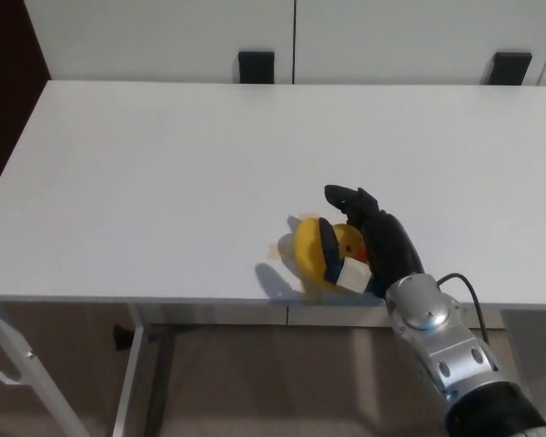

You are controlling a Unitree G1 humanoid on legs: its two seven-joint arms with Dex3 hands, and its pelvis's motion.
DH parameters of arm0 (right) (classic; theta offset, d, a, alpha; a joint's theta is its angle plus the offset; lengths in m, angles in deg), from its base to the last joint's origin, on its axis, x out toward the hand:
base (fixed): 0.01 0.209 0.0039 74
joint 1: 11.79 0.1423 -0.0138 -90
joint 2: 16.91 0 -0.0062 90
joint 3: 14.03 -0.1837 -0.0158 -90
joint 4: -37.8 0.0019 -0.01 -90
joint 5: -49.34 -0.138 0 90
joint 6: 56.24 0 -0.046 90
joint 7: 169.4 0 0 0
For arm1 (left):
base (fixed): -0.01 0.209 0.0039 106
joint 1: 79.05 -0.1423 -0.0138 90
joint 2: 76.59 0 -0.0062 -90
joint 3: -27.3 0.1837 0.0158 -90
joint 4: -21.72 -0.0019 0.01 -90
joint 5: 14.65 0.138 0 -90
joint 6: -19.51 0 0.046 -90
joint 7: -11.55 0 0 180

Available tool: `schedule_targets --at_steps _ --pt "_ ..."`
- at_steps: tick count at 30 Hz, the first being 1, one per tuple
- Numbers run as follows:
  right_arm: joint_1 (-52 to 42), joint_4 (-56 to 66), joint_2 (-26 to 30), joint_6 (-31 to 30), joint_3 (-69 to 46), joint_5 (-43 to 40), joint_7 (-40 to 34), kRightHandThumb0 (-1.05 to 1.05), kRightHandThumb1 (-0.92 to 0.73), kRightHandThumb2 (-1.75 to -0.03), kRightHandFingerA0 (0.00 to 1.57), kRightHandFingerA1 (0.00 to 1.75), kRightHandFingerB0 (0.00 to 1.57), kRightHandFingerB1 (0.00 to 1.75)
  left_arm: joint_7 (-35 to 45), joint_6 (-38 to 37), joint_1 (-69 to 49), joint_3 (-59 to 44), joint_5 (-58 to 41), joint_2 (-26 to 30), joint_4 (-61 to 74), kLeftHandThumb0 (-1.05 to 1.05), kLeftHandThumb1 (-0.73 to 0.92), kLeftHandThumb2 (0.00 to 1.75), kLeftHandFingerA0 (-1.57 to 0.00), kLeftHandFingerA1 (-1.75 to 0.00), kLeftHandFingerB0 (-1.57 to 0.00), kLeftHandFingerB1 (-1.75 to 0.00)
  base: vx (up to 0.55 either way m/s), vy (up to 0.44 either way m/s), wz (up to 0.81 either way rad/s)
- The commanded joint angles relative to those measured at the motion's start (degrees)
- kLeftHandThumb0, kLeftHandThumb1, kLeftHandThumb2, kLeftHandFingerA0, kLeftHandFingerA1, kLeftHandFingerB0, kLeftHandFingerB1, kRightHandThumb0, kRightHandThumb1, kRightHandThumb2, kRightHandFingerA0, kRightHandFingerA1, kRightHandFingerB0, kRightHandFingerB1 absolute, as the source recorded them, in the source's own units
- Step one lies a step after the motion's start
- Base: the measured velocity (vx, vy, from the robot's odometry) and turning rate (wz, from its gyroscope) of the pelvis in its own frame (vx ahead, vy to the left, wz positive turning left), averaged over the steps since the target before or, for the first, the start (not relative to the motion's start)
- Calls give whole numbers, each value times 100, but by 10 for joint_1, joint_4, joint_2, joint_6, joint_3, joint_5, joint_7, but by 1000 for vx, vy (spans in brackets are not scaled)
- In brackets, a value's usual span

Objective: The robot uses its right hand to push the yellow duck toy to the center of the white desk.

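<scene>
One white desk [164, 173], one right hand [375, 238] w/ fingers spread, clamping nothing, flat against the right side of one yellow duck toy [320, 252] near the front edge over a tape cross [289, 246]—prob. light, hollow, slick, tips easily, so push low on the body.

No readable text anywhere.
Desk [164, 164], duck toy [323, 255] near lower centre of frame & right hand [378, 237] carry no legible labels, brands, nos. or signs.
</scene>
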Motion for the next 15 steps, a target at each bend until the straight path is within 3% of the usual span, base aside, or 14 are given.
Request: schedule_targets --at_steps 1,2,3,8,10,11,13,14,15 --pt "14 -5 -7 -29 7 2 14 -93 -77 -119 1 44 10 32 -3 -13 -1 5 8 3 2 -13 56 88 -93 -93 -92 -88 0 0 0" --pt "15 -4 -6 -30 6 2 14 -93 -77 -119 1 44 10 32 -2 -12 0 4 7 3 2 -13 56 88 -93 -93 -92 -88 0 0 0" --pt "17 -3 -6 -30 6 1 15 -89 -92 -76 0 48 8 35 -1 -12 1 5 7 3 3 -13 55 89 -93 -94 -91 -87 0 0 0" --pt "17 0 -2 -30 3 -3 20 -88 -92 -72 1 44 5 33 -1 -10 2 12 14 4 5 -14 56 91 -94 -92 -91 -86 0 0 0" --pt "13 4 0 -32 3 -3 21 -88 -92 -73 0 42 3 32 -1 -14 -1 10 11 4 3 -14 50 100 -91 -91 -89 -90 0 0 0" --pt "6 11 5 -31 6 5 10 -91 -79 -121 1 26 0 13 -2 -14 -3 10 11 5 2 -16 59 80 -93 -91 -89 -87 0 0 0" --pt "1 16 8 -30 9 11 3 -91 -79 -121 1 26 0 13 -2 -15 -4 10 11 5 2 -16 59 80 -93 -91 -89 -87 0 0 0" --pt "-6 23 17 -27 14 27 -16 -103 -85 -128 3 9 0 6 -2 -15 -5 10 10 6 3 -17 60 83 -92 -95 -90 -88 0 0 0" --pt "-11 28 24 -24 18 38 -29 -103 -85 -128 3 9 0 6 -2 -15 -6 9 9 7 3 -17 60 83 -92 -95 -90 -88 0 0 0"
